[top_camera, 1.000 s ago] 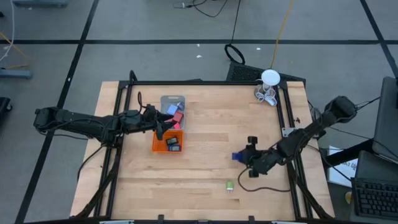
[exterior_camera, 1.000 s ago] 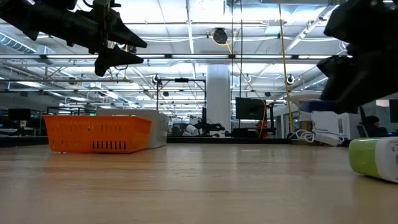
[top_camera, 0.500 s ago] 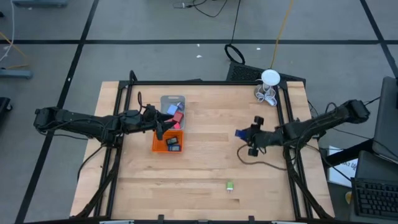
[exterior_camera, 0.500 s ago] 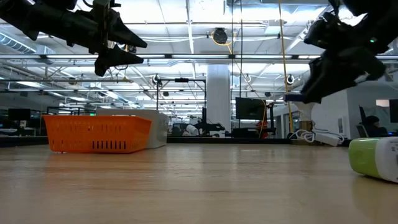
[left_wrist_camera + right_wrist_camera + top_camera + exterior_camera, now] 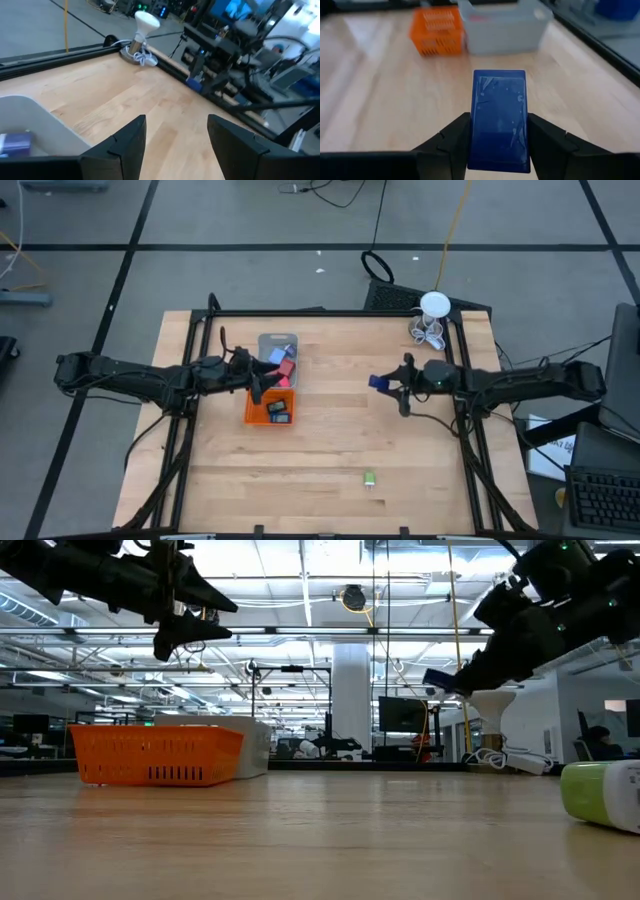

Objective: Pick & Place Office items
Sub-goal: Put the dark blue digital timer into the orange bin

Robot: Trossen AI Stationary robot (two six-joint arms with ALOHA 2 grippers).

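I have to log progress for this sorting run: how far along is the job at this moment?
Mostly done, it seems. Several items already lie in the grey tray and the orange tray. In hand: the right pincer holds a blue block above the table, facing the trays. The left pincer hovers open and empty over the trays. Left: a green piece on the table near the front edge.

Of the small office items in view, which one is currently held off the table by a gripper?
The blue block, clamped in the right gripper. The green piece lies on the table; the others sit in the trays.
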